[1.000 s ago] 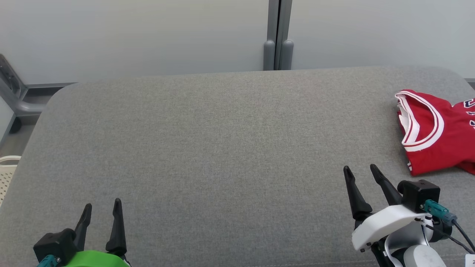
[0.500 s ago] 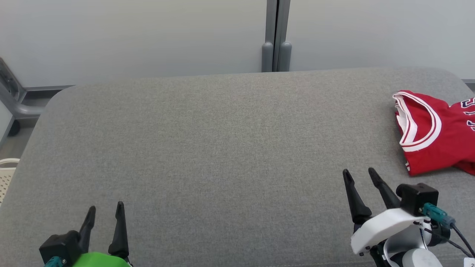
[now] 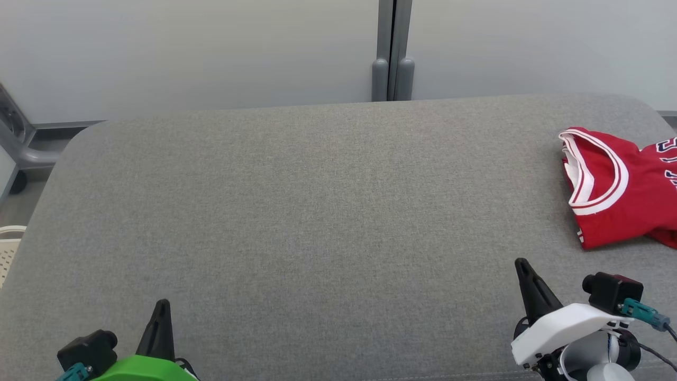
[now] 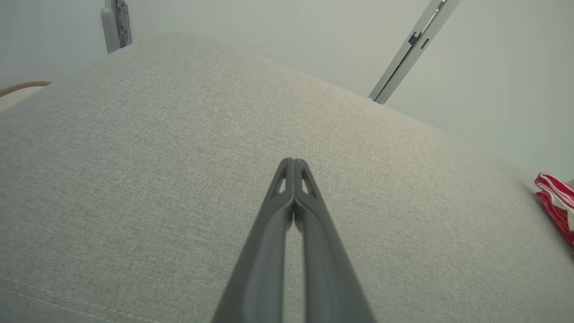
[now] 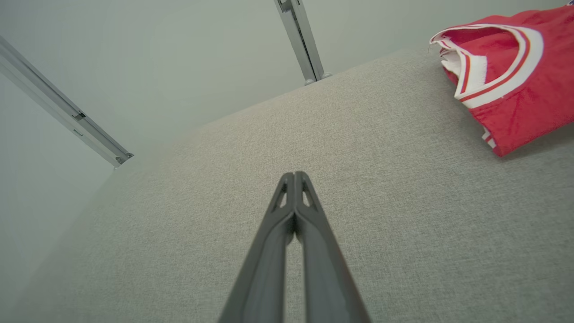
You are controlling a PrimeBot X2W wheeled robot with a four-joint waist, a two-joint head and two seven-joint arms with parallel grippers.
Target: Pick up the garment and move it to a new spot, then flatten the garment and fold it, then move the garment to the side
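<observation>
The garment (image 3: 619, 190) is a red jersey with white and red trim, lying folded at the right edge of the grey cushioned surface (image 3: 317, 211). In the right wrist view the garment (image 5: 506, 85) sits at the upper right, and in the left wrist view a strip of the garment (image 4: 556, 202) shows at the far right. My right gripper (image 3: 523, 267) hovers near the front right, well short of the garment, shut with nothing in it (image 5: 293, 176). My left gripper (image 3: 161, 307) is low at the front left, also shut and empty (image 4: 293, 162).
A pale wall with a grey vertical post (image 3: 391, 53) stands behind the surface. A grey metal frame (image 3: 16, 143) and a cream perforated basket (image 3: 8, 248) are off the left edge. Wide bare fabric lies between the two grippers.
Both grippers went from open to shut and drew back toward the bottom of the head view. The garment has not moved.
</observation>
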